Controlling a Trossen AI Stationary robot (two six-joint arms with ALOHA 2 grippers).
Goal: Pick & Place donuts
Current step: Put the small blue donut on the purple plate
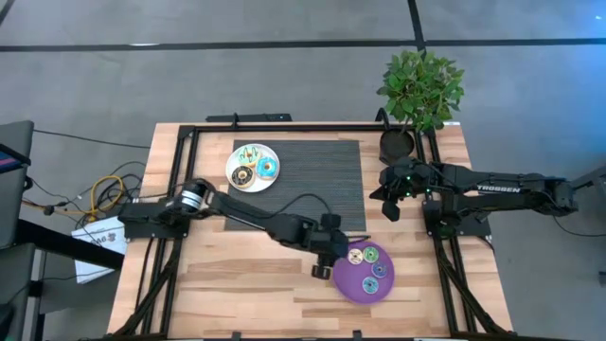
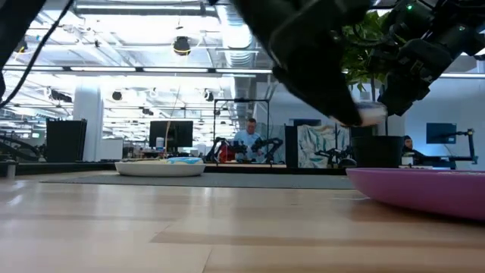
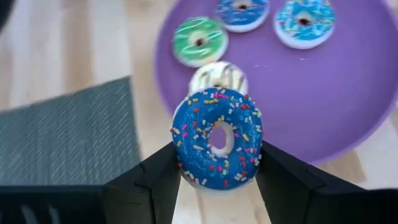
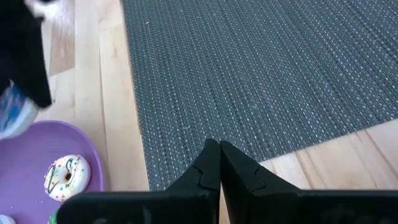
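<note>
Left gripper (image 3: 217,165) holds a blue donut (image 3: 217,138) at the purple plate's (image 1: 352,284) rim.

Its fingers (image 3: 152,180) pinch the sprinkled ring upright by both sides, right over the plate edge nearest the grey mat (image 1: 317,180). On the plate sit a green donut (image 3: 199,40), a cream one (image 3: 217,78) just behind the held ring, and two more blue-iced ones (image 3: 305,22). Across the mat, the white plate (image 1: 252,167) carries a few more donuts. Right gripper (image 4: 219,163) hangs just off the mat's right edge near the plant (image 1: 419,90), jaws pressed together, nothing in them.

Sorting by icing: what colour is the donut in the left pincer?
Dark blue icing with multicoloured sprinkles on the small toy ring donut; clearest in the left wrist view.
</note>
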